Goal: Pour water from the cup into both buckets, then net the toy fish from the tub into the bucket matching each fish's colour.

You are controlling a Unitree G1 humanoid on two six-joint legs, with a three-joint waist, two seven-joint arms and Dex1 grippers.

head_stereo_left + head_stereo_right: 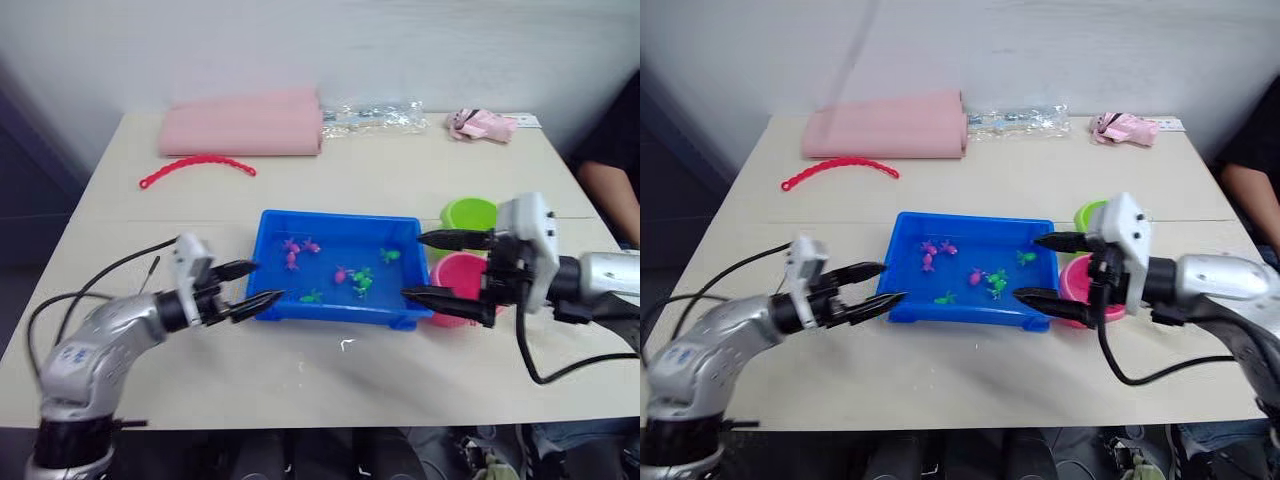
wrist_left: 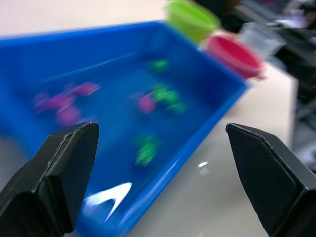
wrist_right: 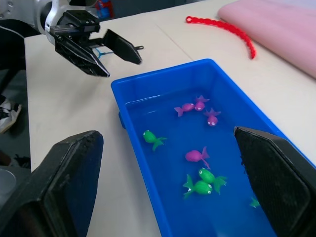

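I've got both hands flanking the tub (image 1: pixel 335 268) now, left hand (image 1: pixel 252 284) at its near left corner, right hand (image 1: pixel 438 268) at the right end, both spread wide and holding nothing. The tub sits mid-tabletop with water in it, so I judge it heavy to shove and sloshy; I'd leave it put. The fish (image 3: pixel 196 156) float scattered, pink ones (image 1: pixel 295 248) toward the left end, green ones (image 1: pixel 362 283) toward the near right; they look tiny, light and slick, hopeless to pinch, which is why a net is wanted, and I can spot only part of the net, by my left hand, and not the cup from here. The buckets sit just beside the tub's right end, green bucket (image 1: pixel 468 213) behind, pink bucket (image 1: pixel 458 276) in front, partly behind my right hand; thin plastic, light, easy to tip, so I'd keep the fingers off their rims. The tabletop (image 1: pixel 330 370) is smooth, pale and flat, with bare room in front. Farther back lie a red beaded strip (image 1: pixel 195 167), a pink roll (image 1: pixel 243 127), a clear wrapper (image 1: pixel 375 114) and a small pink bundle (image 1: pixel 482 124), all well apart from the tub. A person's arm (image 1: pixel 608 190) shows at the right edge.
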